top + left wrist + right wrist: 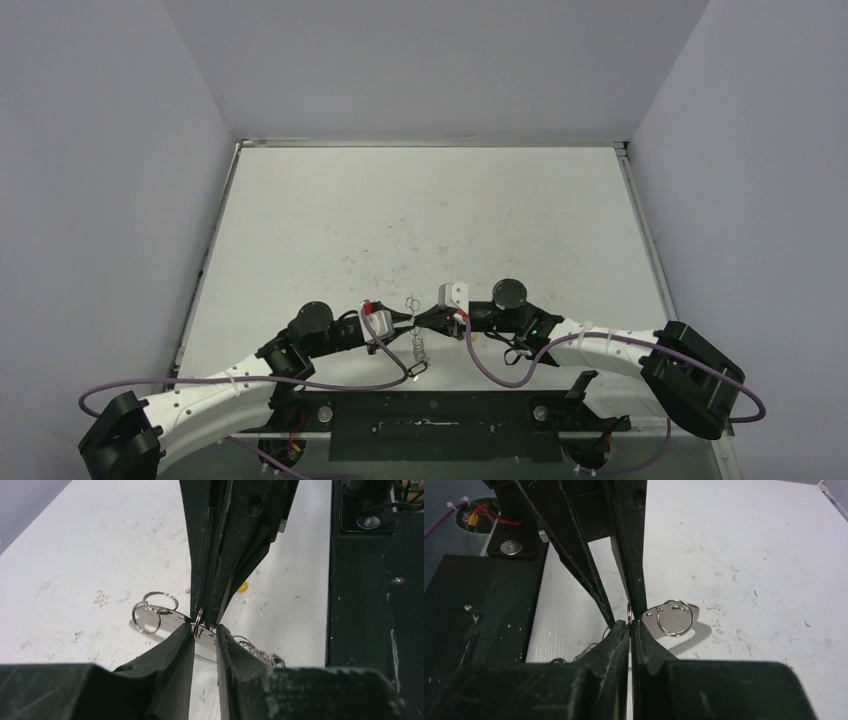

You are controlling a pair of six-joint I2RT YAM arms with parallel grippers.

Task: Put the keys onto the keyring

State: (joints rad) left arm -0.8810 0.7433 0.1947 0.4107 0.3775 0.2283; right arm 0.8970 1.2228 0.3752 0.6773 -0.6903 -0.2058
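The keyring hangs between my two grippers well above the table. Its flat silver body [167, 625] carries split rings [146, 618], and a thin chain [417, 345] dangles below. My right gripper [630, 622] is shut on one small ring [200, 621] of the keyring. My left gripper [205, 628] faces it tip to tip. It is open, with that same small ring in the gap between its fingers. A yellow bit [242, 586], probably a key's tag, lies on the table behind the right fingers. The keys are otherwise hidden.
The black base plate [430, 425] of the arms lies just near of the grippers. The white tabletop [430, 220] stretches far behind them, bordered by grey walls and a metal rim [430, 143]. Purple cables [500, 365] loop close to both wrists.
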